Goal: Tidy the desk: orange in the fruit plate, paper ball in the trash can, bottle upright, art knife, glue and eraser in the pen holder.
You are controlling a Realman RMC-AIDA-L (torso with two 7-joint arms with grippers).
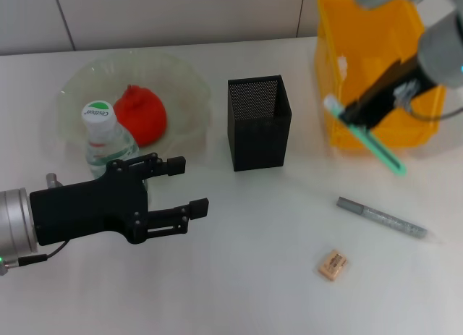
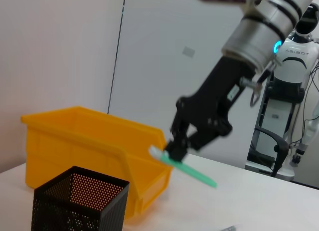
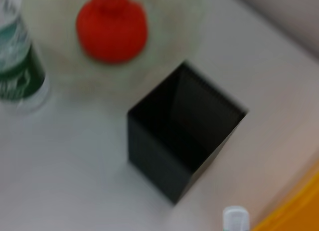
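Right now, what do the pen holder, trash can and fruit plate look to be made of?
Pen holder: black metal mesh, going by the fine perforated walls you can see through. Trash can: bright yellow moulded plastic, smooth and slightly glossy. Fruit plate: translucent pale-green, wavy rim; plastic or glass, hard to tell.

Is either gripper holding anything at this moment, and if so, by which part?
The right gripper holds the art knife near its white-tipped upper end, the blade body hanging down over the desk. The left gripper is open and holds nothing.

head: high, down | left wrist: low, sideways | all 3 share pen holder [image 1: 259,122]
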